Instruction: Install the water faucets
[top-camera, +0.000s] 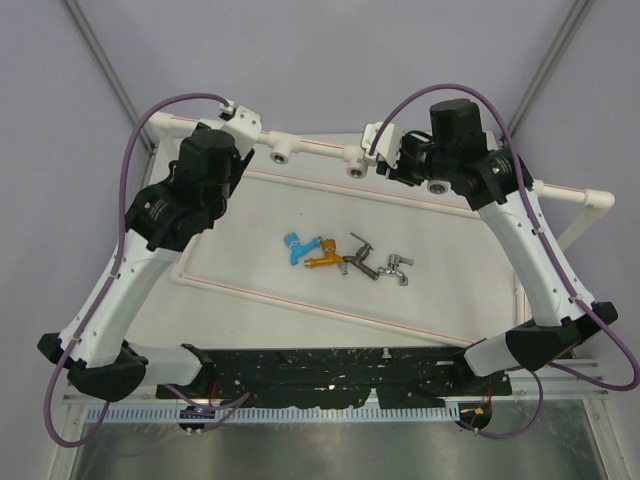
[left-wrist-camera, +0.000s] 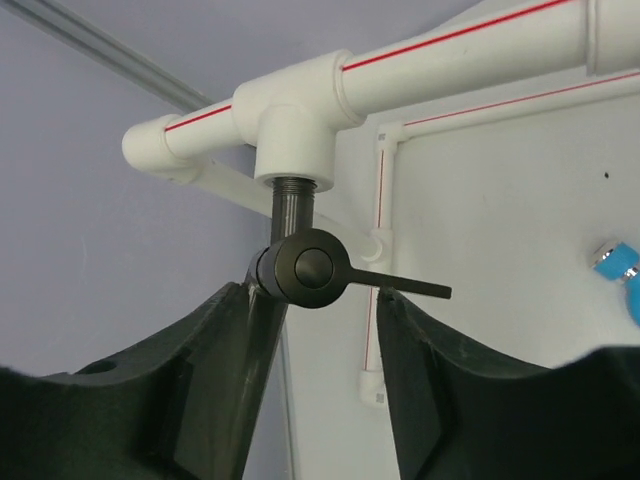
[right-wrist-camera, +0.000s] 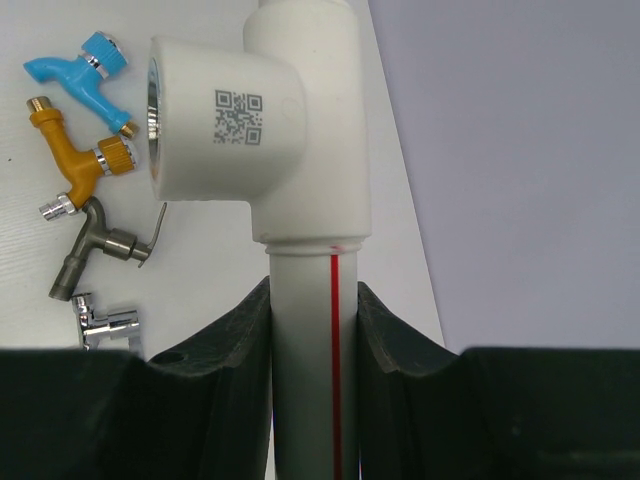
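Observation:
The larger dark-grey faucet hangs threaded into a white T-socket of the pipe frame, its long straight arm pointing right. My left gripper is open around it, the left finger against the faucet's body, the right fingertip just under the arm. In the top view the left gripper hides this faucet. My right gripper is shut on the white pipe below a T-fitting; it also shows from above. The blue, orange, dark metal and chrome faucets lie loose mid-table.
The white pipe frame runs across the back with metal-lined sockets facing forward. A thin red-lined pipe crosses the table's near side. A black rail lies between the arm bases.

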